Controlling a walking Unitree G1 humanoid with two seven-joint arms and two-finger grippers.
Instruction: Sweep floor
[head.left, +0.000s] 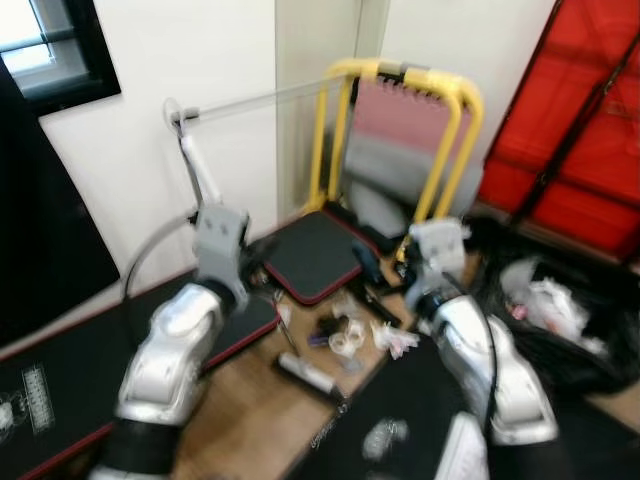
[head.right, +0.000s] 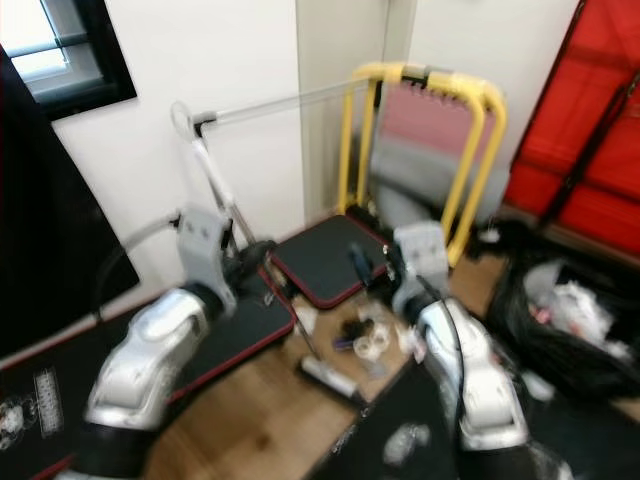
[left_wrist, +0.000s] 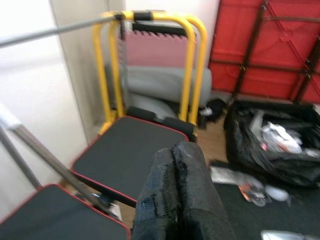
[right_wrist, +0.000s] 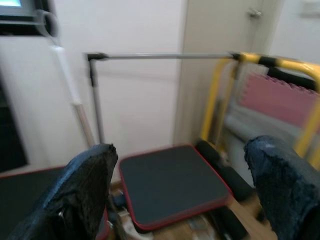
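Wooden floor (head.left: 250, 420) carries litter (head.left: 350, 335) between black mats; left gripper (left_wrist: 177, 165), fingers pressed together, and right gripper (right_wrist: 175, 180), fingers spread, approach the broom (head.left: 195, 165) leaning against the wall; grasp its handle squarely.

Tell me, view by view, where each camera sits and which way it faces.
Left eye view: on the head, looking forward and down at litter on the wooden floor; both silver arms show.
Right eye view: the head camera's other eye, same scene.
Left wrist view: along the shut left gripper toward the yellow frame and black rubbish bag.
Right wrist view: between the open right gripper fingers toward the red-edged black mat.
Shared: both wrist views and the head views show the yellow frame and mat.
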